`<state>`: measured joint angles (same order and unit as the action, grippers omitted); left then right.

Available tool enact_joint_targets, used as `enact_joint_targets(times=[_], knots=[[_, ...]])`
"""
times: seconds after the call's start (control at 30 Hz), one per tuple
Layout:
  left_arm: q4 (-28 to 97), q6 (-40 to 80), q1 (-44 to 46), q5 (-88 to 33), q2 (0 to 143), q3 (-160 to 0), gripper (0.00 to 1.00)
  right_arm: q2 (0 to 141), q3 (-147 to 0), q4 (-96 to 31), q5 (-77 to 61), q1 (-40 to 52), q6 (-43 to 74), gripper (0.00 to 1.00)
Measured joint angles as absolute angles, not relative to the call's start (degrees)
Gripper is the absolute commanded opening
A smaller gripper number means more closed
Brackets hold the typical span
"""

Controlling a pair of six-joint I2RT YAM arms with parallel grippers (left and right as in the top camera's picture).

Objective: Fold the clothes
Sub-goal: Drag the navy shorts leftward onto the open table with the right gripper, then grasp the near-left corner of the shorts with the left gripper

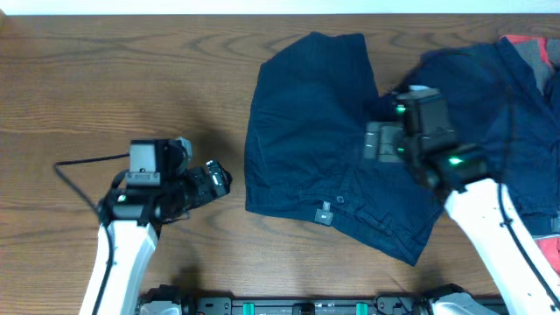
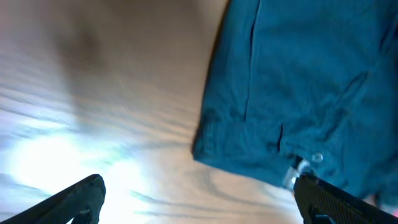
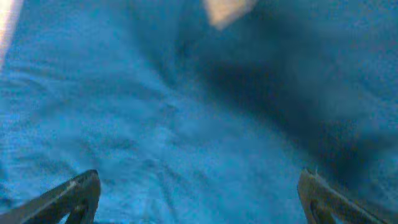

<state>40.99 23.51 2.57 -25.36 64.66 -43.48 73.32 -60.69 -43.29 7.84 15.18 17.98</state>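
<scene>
Dark navy shorts (image 1: pixel 306 131) lie spread flat on the wooden table, with a small grey tag (image 1: pixel 324 213) near their front edge. A second navy garment (image 1: pixel 503 105) lies crumpled at the right. My left gripper (image 1: pixel 219 179) is open and empty over bare wood, just left of the shorts' front left corner (image 2: pixel 205 149). My right gripper (image 1: pixel 378 140) is open above the right part of the shorts; navy cloth (image 3: pixel 186 124) fills its view between the fingers.
A red and grey cloth (image 1: pixel 538 52) shows at the far right edge under the second garment. A black cable (image 1: pixel 74 166) trails left of the left arm. Bare wood (image 1: pixel 122 79) lies left of the shorts.
</scene>
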Motion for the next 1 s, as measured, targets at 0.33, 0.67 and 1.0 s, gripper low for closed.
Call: enact_joint_targets(times=[0.33,0.67,1.0], knots=[[31.4,29.8,14.7,-30.6,84.5,-42.7,0.97,73.1,-60.7,-49.2,8.0,7.5,17.7,0.99],[24.8,31.5,18.2,-30.6,93.2,-42.7,0.06,73.1,-60.7,-51.4,8.0,7.5,17.7,0.99],[42.8,23.6,-1.7,-15.3,88.1,-59.6,0.25,73.1,-60.7,-52.7,9.1,7.5,17.7,0.99]])
